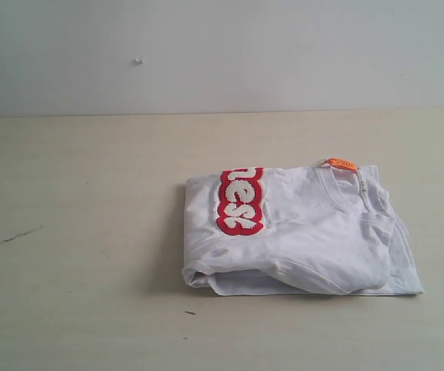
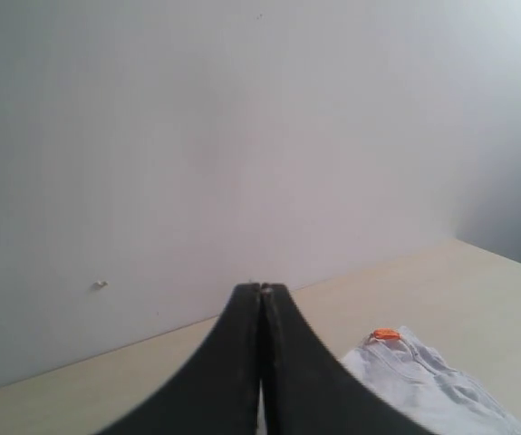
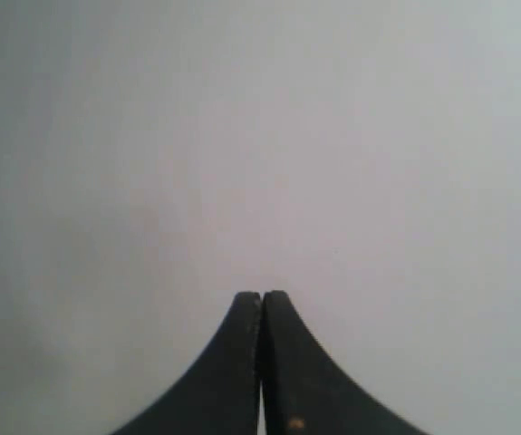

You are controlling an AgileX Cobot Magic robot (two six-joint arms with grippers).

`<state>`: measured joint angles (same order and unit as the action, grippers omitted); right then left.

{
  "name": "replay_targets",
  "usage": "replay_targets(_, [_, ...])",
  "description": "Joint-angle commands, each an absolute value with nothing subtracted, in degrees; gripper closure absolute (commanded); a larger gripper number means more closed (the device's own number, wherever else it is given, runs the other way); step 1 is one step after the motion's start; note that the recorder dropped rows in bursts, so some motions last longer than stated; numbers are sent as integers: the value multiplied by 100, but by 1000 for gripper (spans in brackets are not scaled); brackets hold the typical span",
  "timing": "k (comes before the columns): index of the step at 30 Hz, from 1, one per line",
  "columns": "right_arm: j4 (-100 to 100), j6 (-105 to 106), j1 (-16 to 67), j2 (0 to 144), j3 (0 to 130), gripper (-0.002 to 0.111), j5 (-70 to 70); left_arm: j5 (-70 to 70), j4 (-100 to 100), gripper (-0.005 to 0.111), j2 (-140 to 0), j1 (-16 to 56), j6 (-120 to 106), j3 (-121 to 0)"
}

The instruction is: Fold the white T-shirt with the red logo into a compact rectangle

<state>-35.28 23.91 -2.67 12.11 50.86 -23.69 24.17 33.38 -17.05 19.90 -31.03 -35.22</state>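
The white T-shirt [image 1: 306, 236] lies folded into a rough rectangle on the table, right of centre in the exterior view. Its red logo [image 1: 241, 201] runs as a short strip on the folded top, near the left side. An orange tag [image 1: 342, 164] marks the collar at the far right corner. Neither arm appears in the exterior view. My left gripper [image 2: 261, 288] is shut with nothing in it, raised above the table, with a shirt corner [image 2: 432, 385] and orange tag [image 2: 385, 334] beyond it. My right gripper [image 3: 262, 294] is shut and faces only the blank wall.
A pale wooden table [image 1: 83, 232] carries the shirt. A grey wall [image 1: 222, 54] rises behind it, with a small white speck [image 1: 137, 61]. A dark scratch [image 1: 19, 234] marks the table at the left.
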Motion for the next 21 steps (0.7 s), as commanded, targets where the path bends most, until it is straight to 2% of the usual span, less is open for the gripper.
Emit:
replay_targets(1, [-3577,2375,-264,847,5060,108,-2264,2423,3374,107,-1678,1993,-3100,-3514])
replay_targets(14, [-3577,2386,-264,543,5060,108,-2257,2423,3374,107,-1662,1993,-3101,-3514])
replay_targets(21, [-3577,2386,-264,543,5060,108,-2257,2153,2866,107,-1219,1993,-3113,-3243])
